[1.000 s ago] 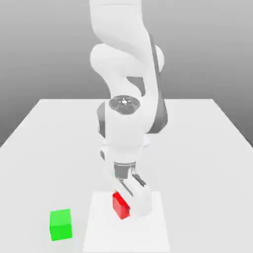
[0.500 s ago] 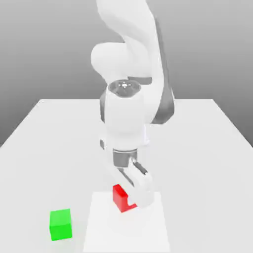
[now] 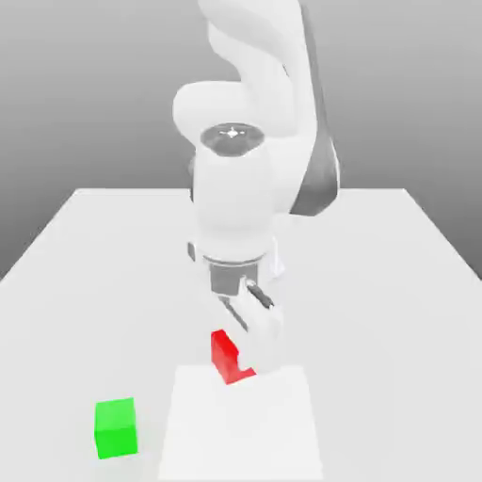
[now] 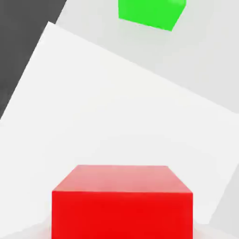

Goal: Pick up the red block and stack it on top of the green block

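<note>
Red block (image 3: pixel 226 356) is clamped in our gripper (image 3: pixel 240 358), fingers clenched on its sides, and it hangs clear of the table (image 3: pixel 395 282) above the paler square patch (image 3: pixel 282 433) on the tabletop. In the hand view it sits square and close under the camera (image 4: pixel 122 205), so the grip looks centred, no visible tilt.

Green block (image 3: pixel 116 427) rests on the table toward the exterior view's left of the gripper and nearer that camera, just off the pale patch's edge, well apart from the held cube. The hand view confirms it (image 4: pixel 150 13): green sits on the plain table past the patch's border, off-axis from the red cube, not straight ahead of it.

That offset is what our next move turns on. We judge we need a diagonal carry: leftward in the exterior view and toward that camera, then a descent onto green's top face.

Both are cubes, so no long axis to worry about, only yaw. Green's edges look rotated against red's in the hand view, so we may want a wrist turn before release.

Risk: a corner landing that tips the stack.

Lift done, we reckon; transport and placement remain.
</note>
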`<action>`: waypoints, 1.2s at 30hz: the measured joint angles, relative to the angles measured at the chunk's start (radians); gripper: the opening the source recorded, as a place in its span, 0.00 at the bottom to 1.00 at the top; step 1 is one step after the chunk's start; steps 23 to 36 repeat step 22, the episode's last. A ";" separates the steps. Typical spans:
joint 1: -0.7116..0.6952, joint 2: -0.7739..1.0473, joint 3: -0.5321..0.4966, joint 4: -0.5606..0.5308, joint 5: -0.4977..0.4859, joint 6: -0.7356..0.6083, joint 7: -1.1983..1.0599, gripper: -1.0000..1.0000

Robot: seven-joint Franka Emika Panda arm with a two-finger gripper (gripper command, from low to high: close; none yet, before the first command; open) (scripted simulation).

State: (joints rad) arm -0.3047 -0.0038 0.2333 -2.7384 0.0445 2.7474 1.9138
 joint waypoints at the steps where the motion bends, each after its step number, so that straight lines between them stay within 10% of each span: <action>1: -0.005 0.003 -0.014 0.015 0.003 -0.010 0.022 0.00; 18: -0.148 0.214 -0.153 0.214 -0.088 -0.010 0.403 0.00; 19: -0.145 0.243 -0.156 0.216 -0.094 0.016 0.408 1.00; 36: -0.145 0.243 -0.156 0.216 -0.094 0.016 0.408 1.00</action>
